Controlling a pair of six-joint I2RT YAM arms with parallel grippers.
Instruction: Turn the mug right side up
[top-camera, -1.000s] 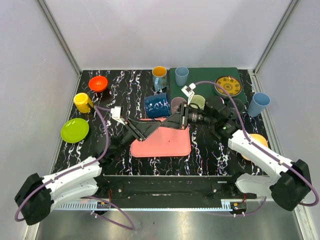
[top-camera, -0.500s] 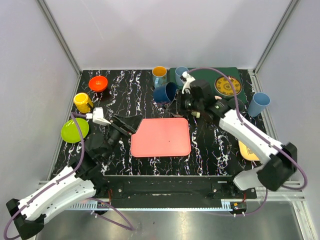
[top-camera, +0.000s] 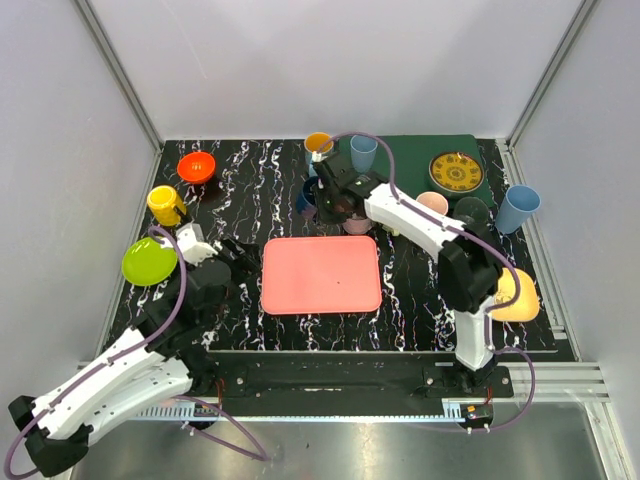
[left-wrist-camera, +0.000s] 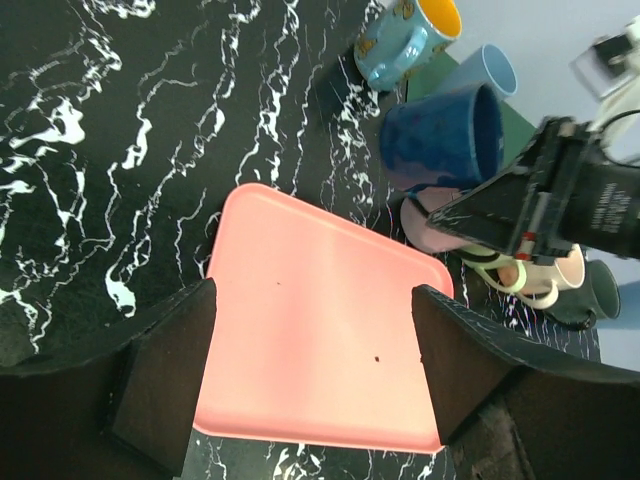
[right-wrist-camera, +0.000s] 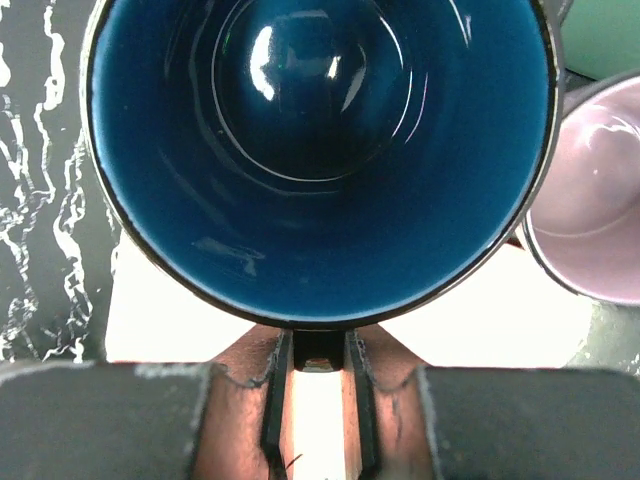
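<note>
Seen from above, the right gripper (top-camera: 325, 197) sits in the upper centre of the frame. Its fingers are pinched tight on the handle of the dark blue mug (left-wrist-camera: 440, 138). The mug's open mouth faces the right wrist camera, and it sits just above the pink tray (top-camera: 320, 272) in the frame. At lower left, the left gripper (left-wrist-camera: 315, 370) is spread wide, holding nothing.

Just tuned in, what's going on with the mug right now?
The right gripper is shut on the handle of the dark blue mug, holding it tilted next to a pink cup behind the pink tray; it is not set down upright yet. The left gripper is open and empty, hovering near the tray's left side.
</note>
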